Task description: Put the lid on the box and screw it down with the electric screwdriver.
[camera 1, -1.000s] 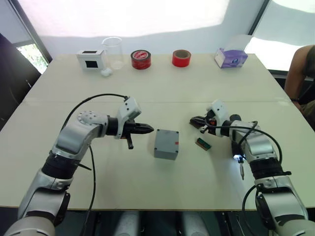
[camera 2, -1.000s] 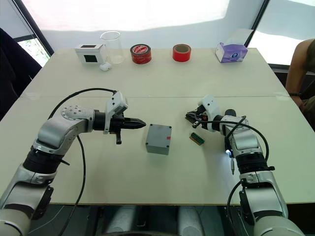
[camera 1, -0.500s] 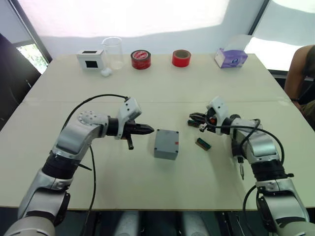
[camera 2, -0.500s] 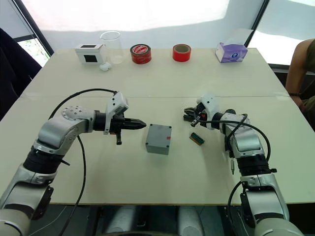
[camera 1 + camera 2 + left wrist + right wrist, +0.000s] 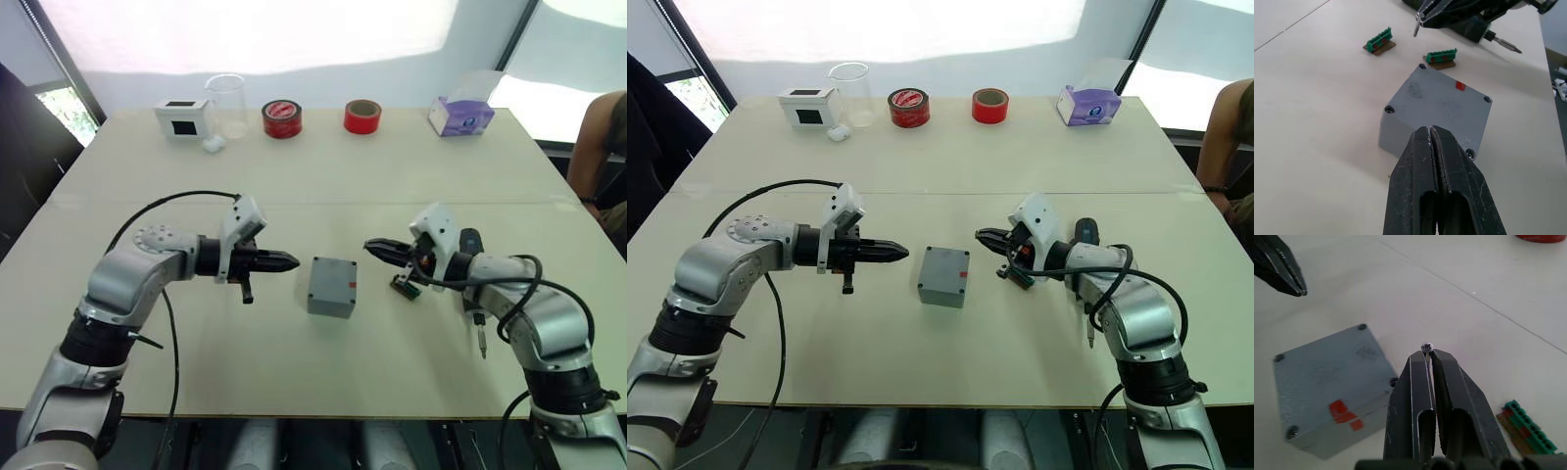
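Box [image 5: 331, 286] is sitting mid-table with the lid [image 5: 1442, 97] already lying on top, small red mark on the lid face. Screw heads are showing at three corners in the right wrist view; the fourth corner is partly hidden behind the fingers, so I can't tell whether it has one.

Left gripper [image 5: 291, 260] is hovering just left of the box, pointing at it, fingers pressed together and holding nothing, clear of the box wall.

Right gripper [image 5: 373, 247] is hovering just right of the box, tips pinching a small screw [image 5: 1426, 347], head sticking out past the fingertips. Not touching the box.

Electric screwdriver [image 5: 472, 290] is lying flat on the table by the right forearm, well right of the box, bit pointing toward the near edge.

Two green terminal blocks [image 5: 1380, 41] are lying on the table under the right gripper.

Along the far edge: white box [image 5: 182, 118], clear beaker [image 5: 226, 104], two red tape rolls [image 5: 282, 118], purple tissue box [image 5: 460, 117].
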You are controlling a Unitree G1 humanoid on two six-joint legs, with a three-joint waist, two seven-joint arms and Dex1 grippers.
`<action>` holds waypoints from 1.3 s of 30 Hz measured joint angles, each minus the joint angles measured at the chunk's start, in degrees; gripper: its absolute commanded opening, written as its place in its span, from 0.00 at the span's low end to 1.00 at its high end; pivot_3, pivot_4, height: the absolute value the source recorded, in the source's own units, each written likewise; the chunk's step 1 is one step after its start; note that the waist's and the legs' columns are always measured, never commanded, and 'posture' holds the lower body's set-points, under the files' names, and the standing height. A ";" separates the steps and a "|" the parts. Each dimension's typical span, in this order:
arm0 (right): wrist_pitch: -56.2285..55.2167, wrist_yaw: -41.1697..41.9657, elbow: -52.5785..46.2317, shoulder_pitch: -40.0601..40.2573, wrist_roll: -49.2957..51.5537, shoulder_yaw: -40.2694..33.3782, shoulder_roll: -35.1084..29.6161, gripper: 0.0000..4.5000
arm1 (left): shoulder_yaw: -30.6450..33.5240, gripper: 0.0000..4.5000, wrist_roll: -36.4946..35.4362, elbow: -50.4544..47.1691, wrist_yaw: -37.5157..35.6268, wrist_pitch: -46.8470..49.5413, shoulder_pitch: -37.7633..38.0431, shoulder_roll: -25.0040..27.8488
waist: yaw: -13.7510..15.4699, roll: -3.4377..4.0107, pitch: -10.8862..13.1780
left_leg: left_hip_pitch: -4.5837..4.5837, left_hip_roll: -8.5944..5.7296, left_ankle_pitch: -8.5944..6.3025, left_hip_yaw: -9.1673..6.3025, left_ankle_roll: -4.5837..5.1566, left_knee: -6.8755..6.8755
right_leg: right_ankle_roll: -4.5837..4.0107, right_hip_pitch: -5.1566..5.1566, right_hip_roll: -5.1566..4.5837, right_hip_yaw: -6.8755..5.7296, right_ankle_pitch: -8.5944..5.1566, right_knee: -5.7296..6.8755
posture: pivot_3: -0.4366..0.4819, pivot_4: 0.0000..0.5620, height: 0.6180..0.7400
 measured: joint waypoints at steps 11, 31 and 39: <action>1.77 -2.03 -1.17 1.46 1.17 1.83 0.33 0.01 | -0.87 0.00 0.78 0.13 0.13 -0.46 0.00 -0.08 | -0.09 0.00 0.00 | 0.00 0.00 0.00 0.00 0.00 0.00 | 0.00 0.00 0.02 -0.01 0.00 -0.01 | 0.48 0.27 1.00; 0.12 -2.39 2.11 1.37 -0.35 4.81 0.25 0.01 | -2.33 0.00 2.35 0.67 1.07 -2.36 0.28 0.00 | -0.08 0.00 0.00 | 0.00 0.00 0.00 0.00 0.00 0.00 | 0.00 0.00 0.03 -0.01 0.00 -0.01 | 0.48 0.27 1.00; -0.05 -2.79 2.15 1.46 -0.69 4.88 0.25 0.45 | -2.34 0.00 2.34 0.83 1.00 -2.36 -0.21 -0.01 | -0.09 0.00 0.00 | 0.00 0.00 0.00 0.00 0.00 0.00 | 0.00 0.00 0.03 -0.01 0.00 -0.01 | 0.48 0.27 1.00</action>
